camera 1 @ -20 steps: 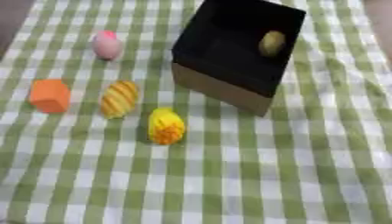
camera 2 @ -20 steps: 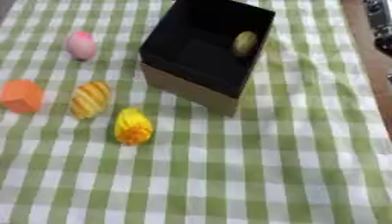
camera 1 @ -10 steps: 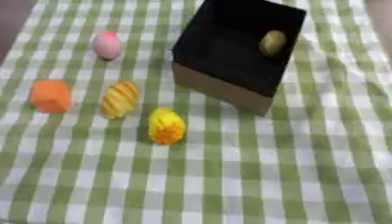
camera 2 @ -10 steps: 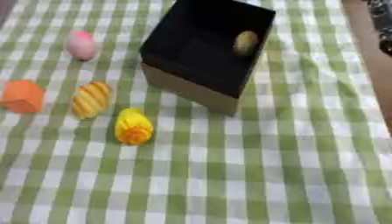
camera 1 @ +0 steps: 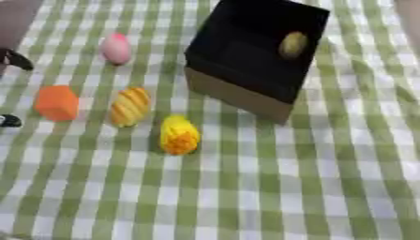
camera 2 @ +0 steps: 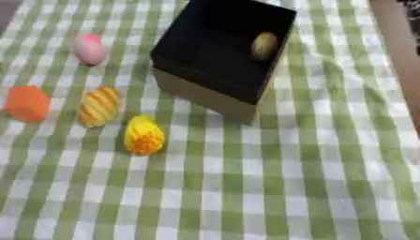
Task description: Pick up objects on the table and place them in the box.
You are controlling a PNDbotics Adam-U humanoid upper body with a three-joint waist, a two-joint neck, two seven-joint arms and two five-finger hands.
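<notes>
Fingers of the left hand (camera 1: 11, 59) now show as two dark tips at the tabletop's (camera 1: 328, 187) left edge, spread apart and grasping nothing; half a second ago they were absent, so a reach is probably beginning. The orange block (camera 1: 56, 102) lies nearest, squat with no clear long axis. Beside it, the striped oval (camera 1: 130, 107) and yellow piece (camera 1: 179, 135) point towards the far edge, near the box (camera 1: 246, 96).

Dark fingers (camera 1: 16, 60) cut off at the left eye view's left edge, hand behind them unseen, another dark bit (camera 1: 8, 121) below them too small to tell, box (camera 1: 246, 51) top corner cropped, yellowish item (camera 1: 292, 44) inside blurred
</notes>
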